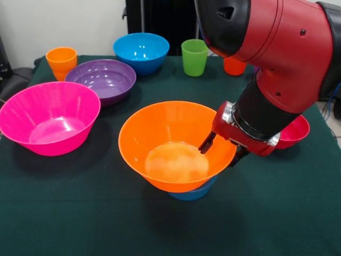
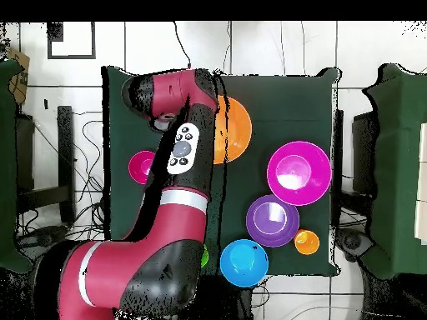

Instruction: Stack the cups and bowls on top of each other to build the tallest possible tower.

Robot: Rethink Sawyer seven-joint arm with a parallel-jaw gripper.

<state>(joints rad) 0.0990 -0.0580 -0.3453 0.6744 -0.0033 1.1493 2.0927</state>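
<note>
The large orange bowl (image 1: pixel 173 144) sits on the small light-blue bowl (image 1: pixel 194 192) at the table's middle; this is the tower. The orange bowl also shows in the overhead view (image 2: pixel 236 129). My gripper (image 1: pixel 219 154) is open at the orange bowl's right rim, with one finger (image 1: pixel 206 143) inside the bowl and the other outside it. The red-orange cup (image 1: pixel 233 66) stands at the back, half behind my arm. The small red bowl (image 1: pixel 296 131) lies behind my wrist. The purple cup is hidden.
The large pink bowl (image 1: pixel 49 117) is at the left, with the purple bowl (image 1: pixel 102 79), the yellow-orange cup (image 1: pixel 61 61), the blue bowl (image 1: pixel 141 52) and the green cup (image 1: pixel 194 57) behind it. My arm (image 2: pixel 179 158) covers much of the table in the overhead view.
</note>
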